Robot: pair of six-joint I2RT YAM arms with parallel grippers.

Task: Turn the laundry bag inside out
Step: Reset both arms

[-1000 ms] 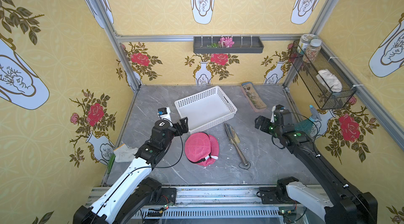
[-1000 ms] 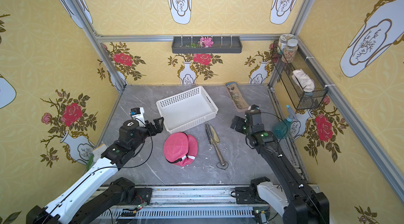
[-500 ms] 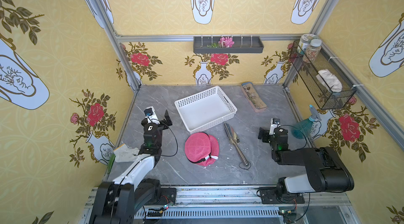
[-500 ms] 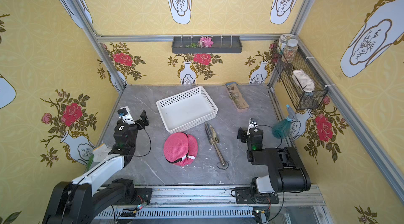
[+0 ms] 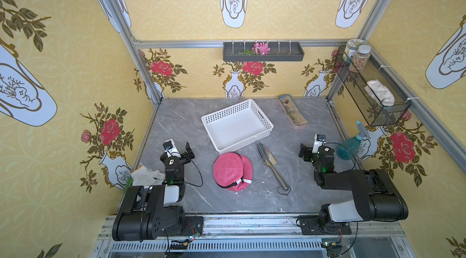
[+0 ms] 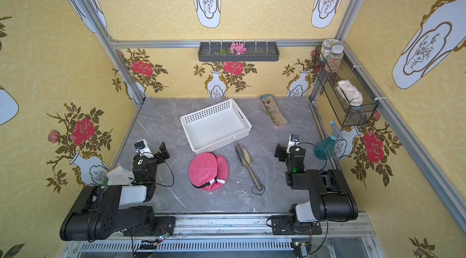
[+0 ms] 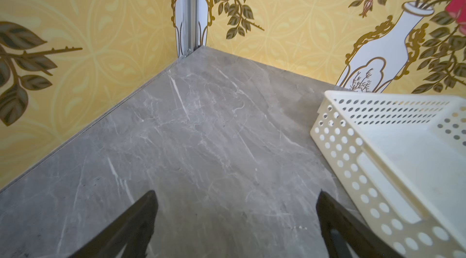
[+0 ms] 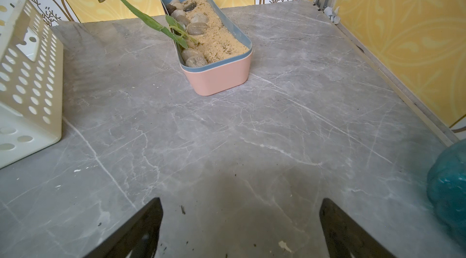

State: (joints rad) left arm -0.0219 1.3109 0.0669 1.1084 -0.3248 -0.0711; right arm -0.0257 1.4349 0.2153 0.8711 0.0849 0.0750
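Soft pink mesh laundry bag with black zipper trim lies on the grey marble-patterned tabletop, lower centre in both top views. It is dome-shaped, with one flap folded over at its right side and a small white tab at its lower right edge. Both arms stand apart from it.

White perforated plastic basket sits just above the bag in frame; I cannot tell whether they touch. Metal garden trowel lies just right of the bag without touching it, handle pointing to the lower right.

Left tool: left of the bag, well apart from it, jaws spread wide. Its wrist view shows bare tabletop between the two black fingers, with the basket's corner at frame right.

Right tool: right of the trowel, jaws spread wide over bare tabletop. Its wrist view shows an oblong pink planter with blue rim, sand and pebbles in the upper centre and a teal spray bottle at the right edge.
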